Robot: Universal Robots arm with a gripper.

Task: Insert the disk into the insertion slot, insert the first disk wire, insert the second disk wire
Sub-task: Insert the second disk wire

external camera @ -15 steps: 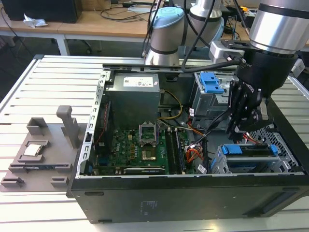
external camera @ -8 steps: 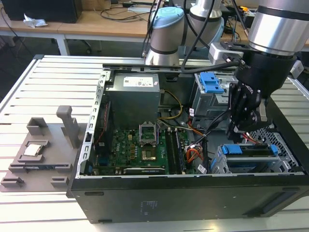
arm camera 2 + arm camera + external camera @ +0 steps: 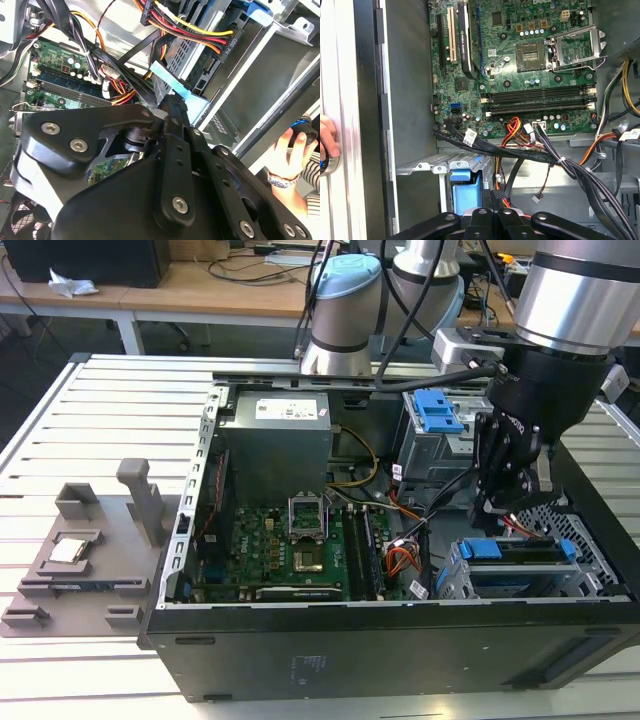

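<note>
Much of disk (image 3: 483,549) inside insertion slot (image 3: 452,578)

You're working on a pale slatted metal table (image 3: 60,440). Behind it you'll see a light wooden desk (image 3: 200,285) strewn with black cables (image 3: 262,272), with dark floor (image 3: 50,340) beneath it.

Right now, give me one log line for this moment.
disk: in insertion slot | tool: low over slot, by cables | person's hand: outside case
</note>
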